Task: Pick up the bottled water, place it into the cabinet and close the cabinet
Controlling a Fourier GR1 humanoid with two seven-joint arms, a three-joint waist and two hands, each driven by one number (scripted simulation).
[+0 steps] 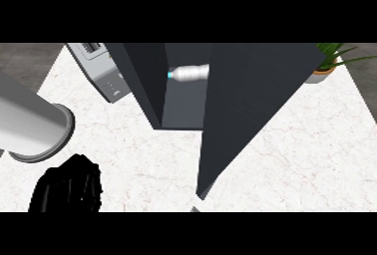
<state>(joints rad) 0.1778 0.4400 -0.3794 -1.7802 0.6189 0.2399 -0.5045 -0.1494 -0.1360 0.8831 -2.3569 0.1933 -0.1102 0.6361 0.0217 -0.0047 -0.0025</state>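
The bottled water (190,72) lies on its side inside the dark grey cabinet (151,79), its pale body and blue cap end showing between the cabinet's wall and its door. The cabinet door (247,99) stands open, swung out toward me and tapering down to the lower middle of the view. My left hand (66,187) is at the lower left over the white counter, black fingers relaxed and holding nothing, in front of a grey cylinder (29,124). It is well apart from the cabinet. My right hand does not show.
A silver toaster-like appliance (103,69) stands at the back left beside the cabinet. A potted plant (324,64) sits at the back right corner. The white marble counter (309,149) spreads right of the door and in front of the cabinet.
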